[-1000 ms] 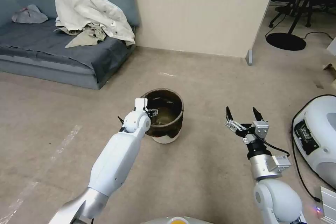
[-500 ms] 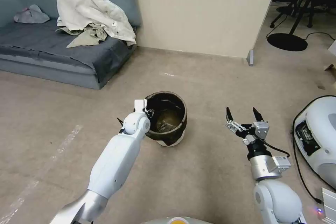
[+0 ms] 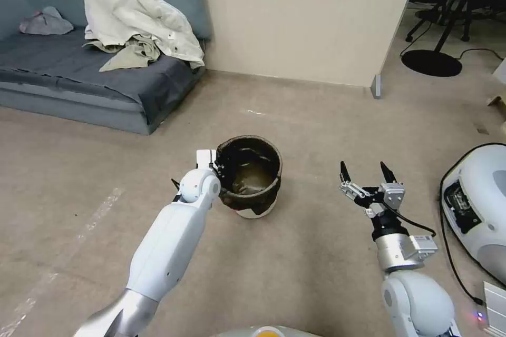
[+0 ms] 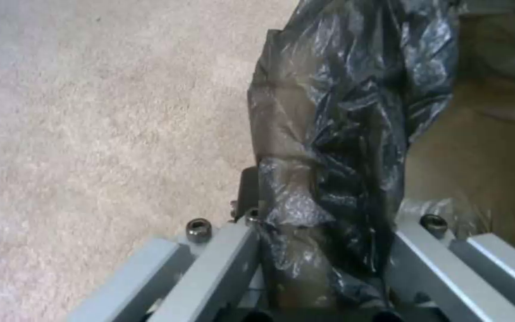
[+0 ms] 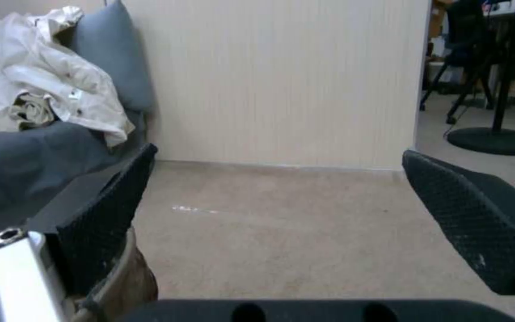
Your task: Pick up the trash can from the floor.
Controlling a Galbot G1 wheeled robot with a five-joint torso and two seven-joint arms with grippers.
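Clamped on the near-left rim of the trash can [image 3: 252,176] with the left gripper [image 3: 217,166], one finger [image 4: 219,264] outside the wall and the other inside, the dark bag [image 4: 335,147] pinched between them. Compared with a second ago, sits no higher, wrist drawn slightly left; opening tipped differently through the three pictures, now showing more of the inner wall. Reads as the grip just closing. Whether the white base has fully left the floor [image 3: 295,258] cannot be told; no clear gap beneath it. Risk, judged: the one-sided hold letting the can swing or the bag slip. Parked off to the right, well apart from the can, the right gripper [image 3: 368,175], fingers spread wide and grasping nothing, unmoved.
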